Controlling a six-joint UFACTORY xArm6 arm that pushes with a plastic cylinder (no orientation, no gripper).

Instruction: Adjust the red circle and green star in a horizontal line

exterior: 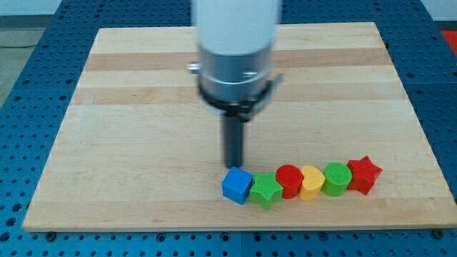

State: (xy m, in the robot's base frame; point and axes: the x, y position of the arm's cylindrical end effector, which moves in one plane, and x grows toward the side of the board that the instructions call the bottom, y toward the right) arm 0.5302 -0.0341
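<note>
The red circle (289, 180) and the green star (266, 190) lie side by side near the view's bottom edge of the wooden board (143, 143), touching, the star slightly lower and to the left. My tip (233, 165) stands just above the blue cube (236, 185), up and to the left of the green star, and about touches the cube's top edge. The rod hangs from the white and grey arm head at the view's top centre.
A row of blocks continues to the right of the red circle: a yellow heart (311, 183), a green cylinder (335, 178) and a red star (363, 173). The blue cube is the row's left end. A blue perforated table surrounds the board.
</note>
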